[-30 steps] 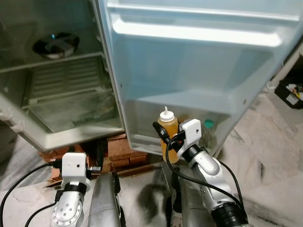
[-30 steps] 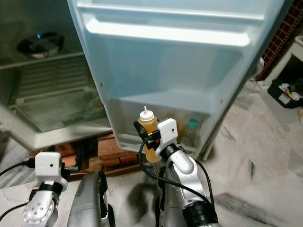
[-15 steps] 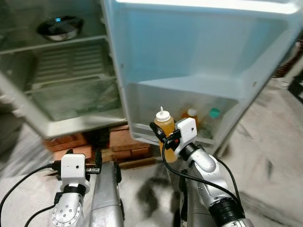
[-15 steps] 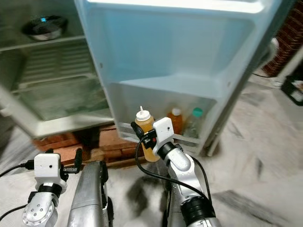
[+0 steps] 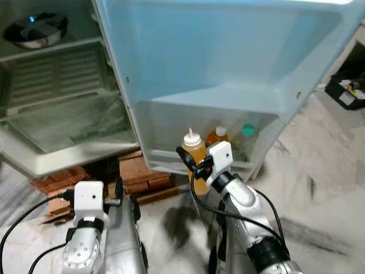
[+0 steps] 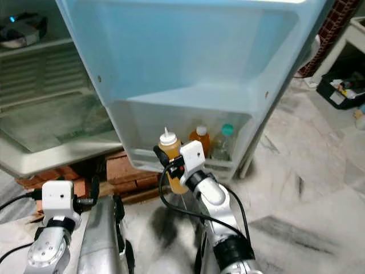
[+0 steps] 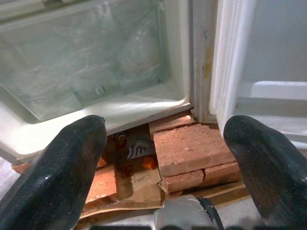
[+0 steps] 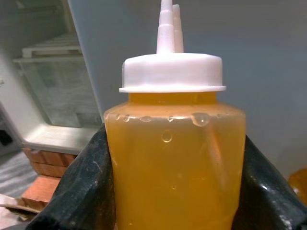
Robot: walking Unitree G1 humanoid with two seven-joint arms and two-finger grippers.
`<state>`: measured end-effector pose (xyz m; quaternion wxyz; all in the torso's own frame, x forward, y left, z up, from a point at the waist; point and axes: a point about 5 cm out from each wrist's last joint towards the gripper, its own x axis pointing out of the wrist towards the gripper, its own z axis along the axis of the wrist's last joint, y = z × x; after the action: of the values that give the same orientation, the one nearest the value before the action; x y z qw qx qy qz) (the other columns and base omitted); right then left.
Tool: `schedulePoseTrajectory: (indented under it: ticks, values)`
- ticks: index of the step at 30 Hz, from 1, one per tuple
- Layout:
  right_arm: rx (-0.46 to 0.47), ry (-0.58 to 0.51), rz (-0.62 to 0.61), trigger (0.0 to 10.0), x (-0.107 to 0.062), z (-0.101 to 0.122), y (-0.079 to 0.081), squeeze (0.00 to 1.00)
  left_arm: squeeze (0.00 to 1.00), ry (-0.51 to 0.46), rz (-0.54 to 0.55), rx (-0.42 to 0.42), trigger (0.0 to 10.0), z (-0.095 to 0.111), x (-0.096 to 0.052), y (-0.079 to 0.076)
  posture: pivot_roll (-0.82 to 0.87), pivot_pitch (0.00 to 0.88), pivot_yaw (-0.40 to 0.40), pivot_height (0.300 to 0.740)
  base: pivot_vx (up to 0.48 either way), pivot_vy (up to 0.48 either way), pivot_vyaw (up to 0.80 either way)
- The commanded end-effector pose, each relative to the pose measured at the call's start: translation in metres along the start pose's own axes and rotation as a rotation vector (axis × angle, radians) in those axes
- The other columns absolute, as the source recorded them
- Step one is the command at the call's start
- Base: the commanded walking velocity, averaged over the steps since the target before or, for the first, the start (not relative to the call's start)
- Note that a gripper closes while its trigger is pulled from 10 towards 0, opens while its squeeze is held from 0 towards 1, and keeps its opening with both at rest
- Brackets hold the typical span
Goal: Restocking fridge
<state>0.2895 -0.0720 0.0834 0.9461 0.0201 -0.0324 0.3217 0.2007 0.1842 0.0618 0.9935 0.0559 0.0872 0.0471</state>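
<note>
My right gripper is shut on a squeeze bottle of amber liquid with a white nozzle cap, held upright just in front of the open fridge door's bottom shelf. The same squeeze bottle sits between the black fingers in the right wrist view. In that door shelf stand a white-capped bottle of orange liquid and a green-capped clear bottle. My left gripper is open and low, facing the bricks under the fridge.
The fridge body stands open at the left, with a glass drawer and wire shelves. A dark pan rests on an upper shelf. Red bricks prop the fridge. A black bin sits on the marble floor at the right.
The camera has shifted, so the door shelf now sits nearer and more central. The held bottle is a little closer to the door shelf. The left arm stays low.
</note>
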Motion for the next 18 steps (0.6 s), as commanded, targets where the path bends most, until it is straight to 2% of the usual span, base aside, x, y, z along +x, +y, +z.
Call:
schedulePoseTrajectory:
  ticks: [1, 8, 12, 14, 15, 18]
  values:
    - [-0.011, -0.009, 0.022, 10.0, 0.003, 0.001, 0.004, 0.0, 0.0, 0.011, 0.014, 0.016, 10.0, 0.0, -0.003, 0.003, 0.09, 0.152, -0.004, 0.497, 0.0, 0.0, 0.0]
    - [-0.003, -0.001, 0.016, 10.0, -0.001, -0.003, 0.004, 0.0, 0.0, 0.017, -0.004, 0.033, 10.0, -0.001, -0.01, 0.001, 0.09, 0.164, -0.016, 0.482, 0.0, 0.0, 0.0]
    - [-0.004, -0.021, 0.012, 10.0, 0.002, 0.0, 0.005, 0.0, 0.0, -0.017, -0.033, 0.069, 10.0, 0.006, -0.005, -0.001, 0.1, 0.172, -0.02, 0.473, 0.0, 0.0, 0.0]
    - [-0.019, -0.055, 0.031, 10.0, 0.008, 0.008, 0.008, 0.0, 0.0, -0.04, -0.032, 0.081, 10.0, 0.012, 0.001, 0.001, 0.09, 0.199, -0.026, 0.473, 0.0, 0.0, 0.0]
    - [-0.044, -0.111, 0.061, 10.0, 0.018, 0.019, 0.012, 0.0, 0.0, -0.048, -0.021, 0.074, 10.0, 0.017, 0.005, 0.003, 0.09, 0.215, -0.034, 0.473, 0.0, 0.0, 0.0]
    - [-0.052, -0.161, 0.072, 10.0, 0.027, 0.03, 0.014, 0.0, 0.0, -0.036, -0.029, 0.063, 10.0, 0.016, 0.004, 0.001, 0.09, 0.224, -0.037, 0.473, 0.0, 0.0, 0.0]
